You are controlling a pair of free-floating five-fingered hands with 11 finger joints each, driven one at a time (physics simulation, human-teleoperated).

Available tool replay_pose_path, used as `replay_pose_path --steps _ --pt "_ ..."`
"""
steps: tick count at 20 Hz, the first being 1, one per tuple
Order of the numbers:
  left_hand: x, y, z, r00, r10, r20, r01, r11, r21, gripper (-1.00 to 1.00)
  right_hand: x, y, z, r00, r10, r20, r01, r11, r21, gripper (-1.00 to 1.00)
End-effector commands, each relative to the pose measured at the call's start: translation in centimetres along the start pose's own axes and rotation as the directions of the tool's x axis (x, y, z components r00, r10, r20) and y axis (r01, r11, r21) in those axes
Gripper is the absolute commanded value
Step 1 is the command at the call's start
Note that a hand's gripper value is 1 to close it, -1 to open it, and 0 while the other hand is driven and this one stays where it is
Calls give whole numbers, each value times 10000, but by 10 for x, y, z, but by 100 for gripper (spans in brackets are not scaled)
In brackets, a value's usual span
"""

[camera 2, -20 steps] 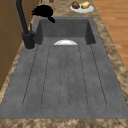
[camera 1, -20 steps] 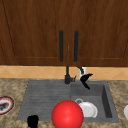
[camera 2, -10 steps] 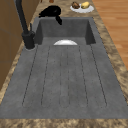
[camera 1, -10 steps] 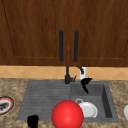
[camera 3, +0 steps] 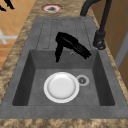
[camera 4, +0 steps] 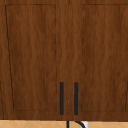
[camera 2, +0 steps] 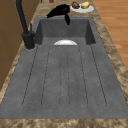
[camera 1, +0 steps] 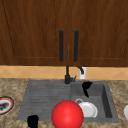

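My right hand [camera 1: 86, 87] hovers over the back of the sink basin [camera 1: 106, 100], near the black faucet [camera 1: 67, 77]. In the right side view this hand [camera 3: 71, 45] is open, with straight fingers pointing toward the faucet [camera 3: 99, 40] and the thumb hanging down. It holds nothing. Below it a white plate [camera 3: 61, 87] lies flat on the basin floor beside the drain [camera 3: 82, 80]. The left side view has the same hand [camera 2: 60, 10] above the basin's far end. My left hand [camera 1: 32, 121] floats by the counter's front edge at the left, its fingers spread [camera 3: 7, 3].
A large red ball [camera 1: 67, 115] sits at the front, between the draining board [camera 1: 45, 97] and the basin. A red-rimmed plate [camera 1: 5, 105] lies on the left counter. A white plate with a brown and a yellow food item stands on the right counter. Closed wooden cabinet doors [camera 4: 65, 57] hang above.
The right hand has moved from beside the faucet forward and slightly down, out over the basin. The left hand has stayed where it was.
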Motion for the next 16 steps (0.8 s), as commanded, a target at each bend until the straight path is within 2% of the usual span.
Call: replay_pose_path --steps 1,9,10,11,12,13,14,15,16 --pt "0 0 0 10000 0 0 0 10000 0 0 -13 3 20 9965 -588 590 571 9979 303 -100" --pt "0 0 0 10000 0 0 0 10000 0 0 -35 0 59 9856 -857 1455 815 9961 343 -100" --pt "0 0 0 10000 0 0 0 10000 0 0 -41 2 60 9858 -823 1463 792 9965 269 -100" --pt "0 0 0 10000 0 0 0 10000 0 0 -38 0 58 9921 -729 1016 717 9973 155 -100" --pt "0 0 0 10000 0 0 0 10000 0 0 -43 -5 54 9936 -845 754 845 9964 33 -100" --pt "0 0 0 10000 0 0 0 10000 0 0 -27 -1 52 9919 -44 1268 -9 9991 422 -100" --pt "0 0 0 10000 0 0 0 10000 0 0 -32 4 55 9945 -343 985 295 9983 498 -100" --pt "0 0 0 10000 0 0 0 10000 0 0 -36 2 55 9947 -388 954 378 9992 131 -100" --pt "0 0 0 10000 0 0 0 10000 0 0 -35 1 55 9950 -319 945 295 9992 274 -100"
